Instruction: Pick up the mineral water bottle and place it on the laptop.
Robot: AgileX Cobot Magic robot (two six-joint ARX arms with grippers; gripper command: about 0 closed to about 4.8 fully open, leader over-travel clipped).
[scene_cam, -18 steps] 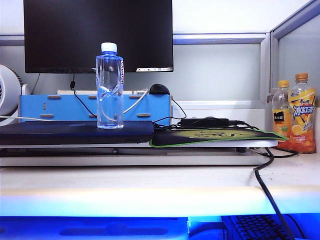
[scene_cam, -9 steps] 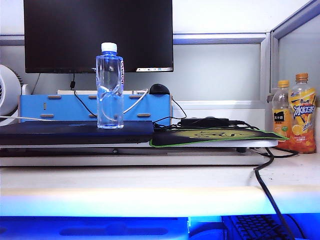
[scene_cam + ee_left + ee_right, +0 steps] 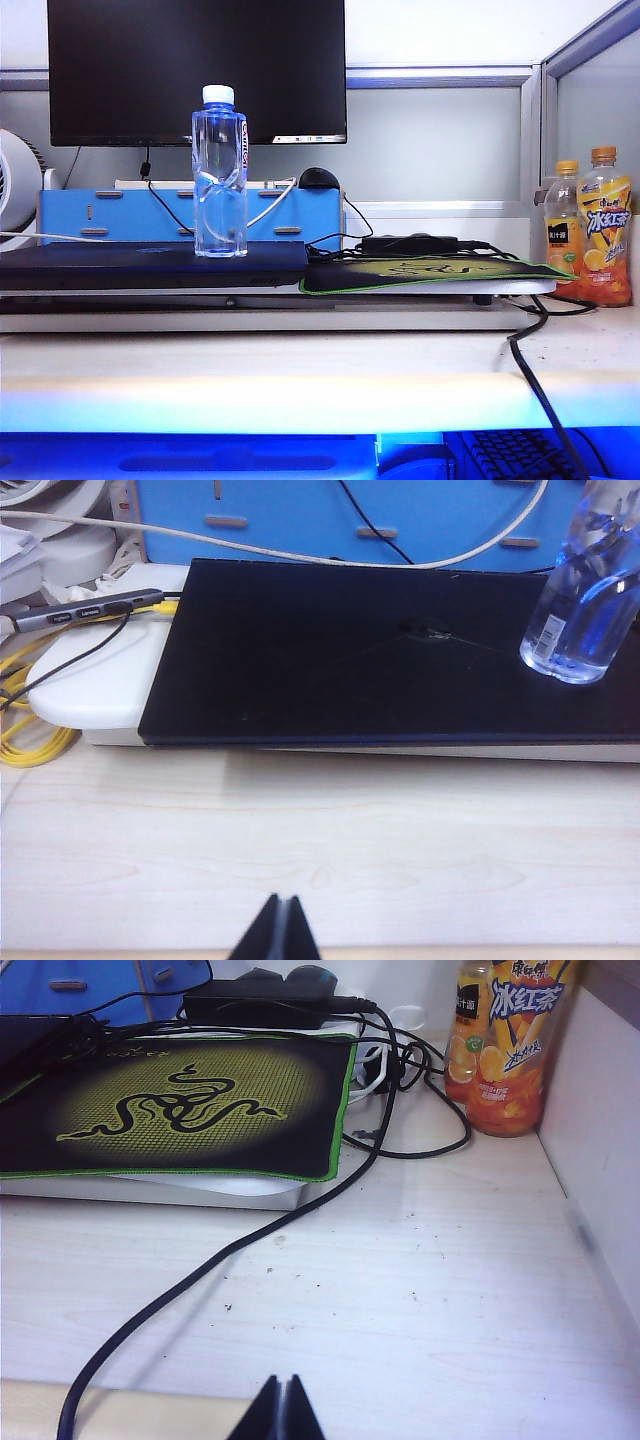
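The mineral water bottle (image 3: 219,175) stands upright on the laptop (image 3: 120,265), near the lid's right end. In the left wrist view the clear bottle (image 3: 585,610) rests on the dark laptop lid (image 3: 330,660). My left gripper (image 3: 279,905) is shut and empty, hovering over bare desk in front of the laptop, well short of the bottle. My right gripper (image 3: 281,1384) is also shut and empty, low over the desk in front of the mouse pad. Neither gripper shows in the exterior view.
A black mouse pad (image 3: 190,1100) with green edging lies right of the laptop, with a black power brick (image 3: 265,1005) and cables (image 3: 250,1245) trailing over the desk. Orange drink bottles (image 3: 590,235) stand at the far right by a partition wall. A monitor (image 3: 195,70) and blue stand (image 3: 190,215) sit behind.
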